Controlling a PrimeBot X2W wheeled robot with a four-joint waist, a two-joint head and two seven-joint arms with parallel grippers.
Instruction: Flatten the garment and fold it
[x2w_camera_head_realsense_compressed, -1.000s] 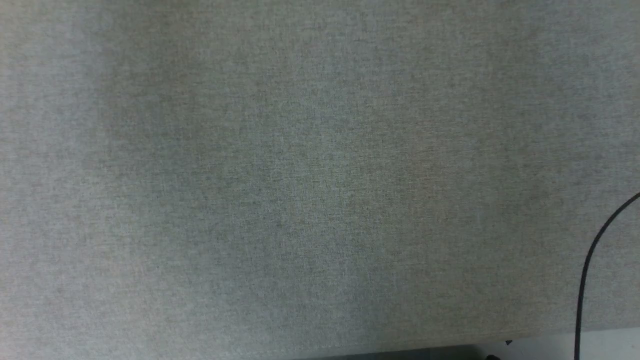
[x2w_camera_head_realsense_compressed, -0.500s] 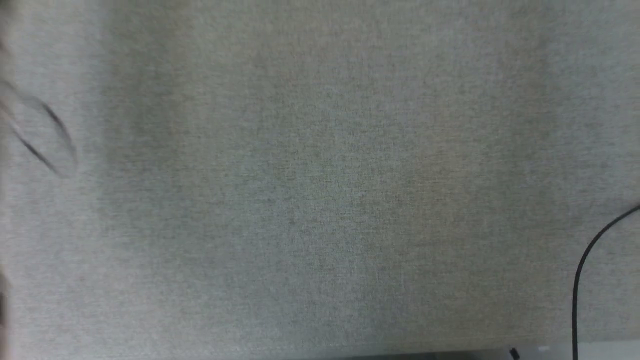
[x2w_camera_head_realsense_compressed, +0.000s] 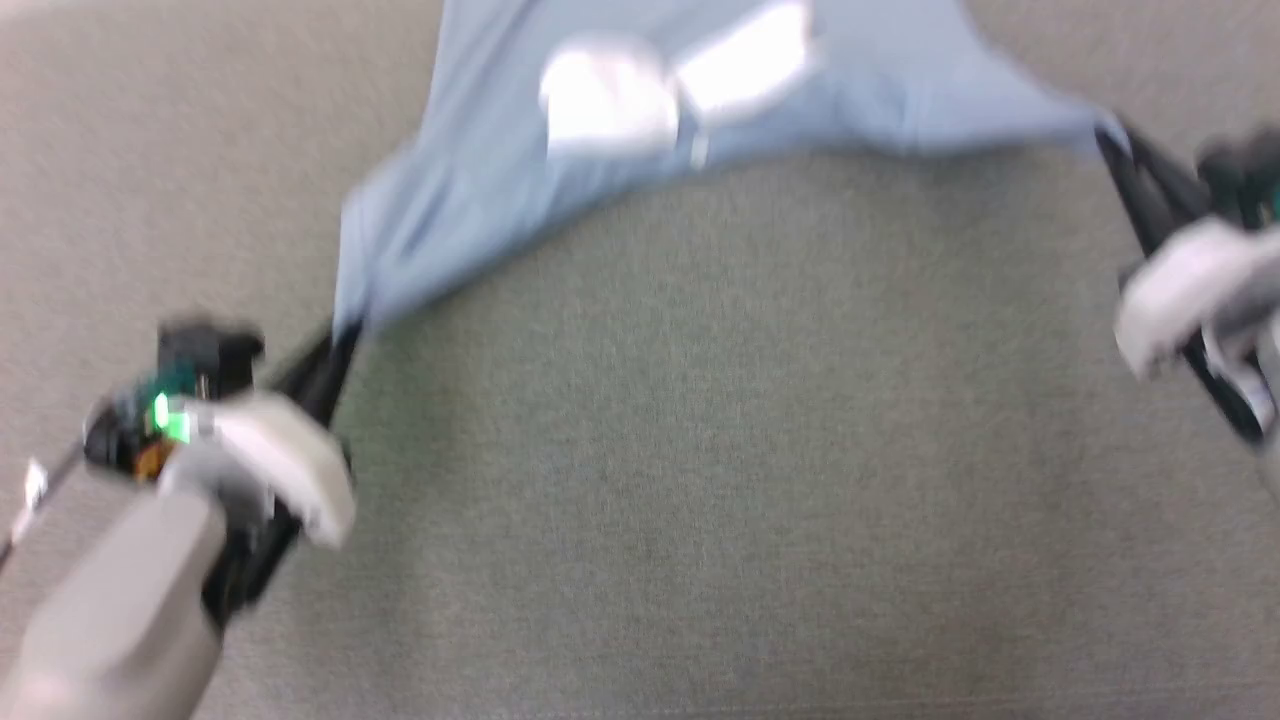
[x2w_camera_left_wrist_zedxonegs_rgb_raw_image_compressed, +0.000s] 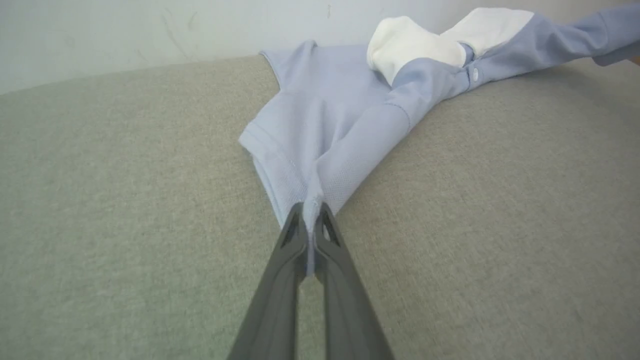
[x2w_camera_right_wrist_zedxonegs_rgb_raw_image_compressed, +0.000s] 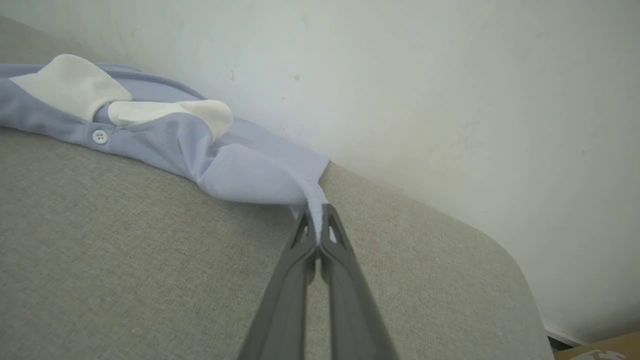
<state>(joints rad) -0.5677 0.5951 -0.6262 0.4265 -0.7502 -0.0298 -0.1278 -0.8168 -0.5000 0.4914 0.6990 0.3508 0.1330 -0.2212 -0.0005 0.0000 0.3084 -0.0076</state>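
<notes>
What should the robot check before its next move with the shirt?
1. Grip of left pincer on shirt: ok, shut on the cloth.
2. Grip of right pincer on shirt: ok, shut on the cloth.
3. Shirt flat: not ok, creased near both pincers.
4. White collar facing up: ok.
5. Rest of shirt smooth: cannot tell.

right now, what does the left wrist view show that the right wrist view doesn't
Left wrist view: the left gripper shut on the garment beside a sleeve hem.
Right wrist view: the right gripper shut on the garment's other end, the rounded corner of the grey surface, and a brown box past its edge.
Shared: the white collar, a white button, the grey surface and the pale wall.
</notes>
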